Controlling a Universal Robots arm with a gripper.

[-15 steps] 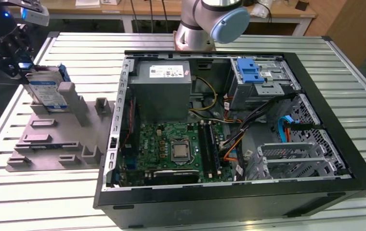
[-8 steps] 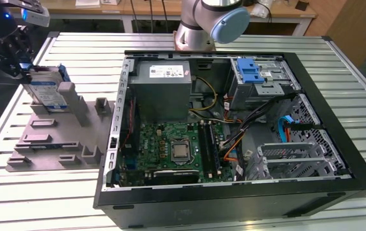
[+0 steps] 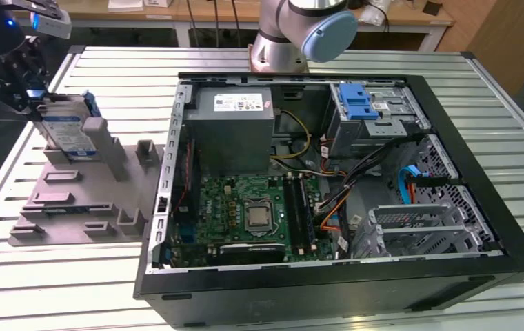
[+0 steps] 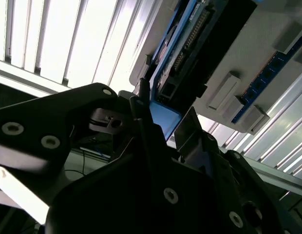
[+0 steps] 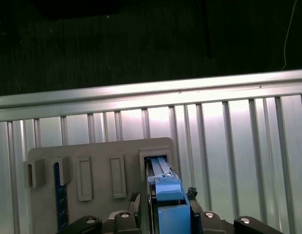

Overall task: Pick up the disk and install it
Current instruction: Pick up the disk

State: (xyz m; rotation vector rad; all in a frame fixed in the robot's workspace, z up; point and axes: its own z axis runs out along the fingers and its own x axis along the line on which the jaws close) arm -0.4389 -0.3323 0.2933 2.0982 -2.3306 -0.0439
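Bench: a ribbed, silvery metal bench (image 3: 60, 289) lay under bright light, with wooden desks behind it in the exterior view.
Case: an open black computer case (image 3: 336, 289) lay flat on the bench, exposing a green motherboard (image 3: 243, 207), a grey boxy power supply (image 3: 234, 131), bundled cables and perforated metal drive cages.
Latch: a blue plastic latch (image 3: 360, 102) sat on top of the far drive cage.
Holder: a matte grey moulded holder (image 3: 69, 207) with blocky uprights and slots rested on the bench at the exterior view's left, just beside the case.
Disk: the disk (image 3: 67, 131) stood upright on its edge between the holder's uprights. It was a flat rectangle with a white-and-blue label and a blue plastic frame. Its lower edge seemed to be in the slot, though that was hard to judge.
Tool: the black tool (image 3: 32, 96) hung at the disk's upper end, and both wrist views showed its fingers (image 5: 192, 195) part open on either side of the blue frame (image 4: 163, 122), not yet clamped on it.
Arm: the arm's grey-and-blue joint (image 3: 313, 31) stood behind the case.
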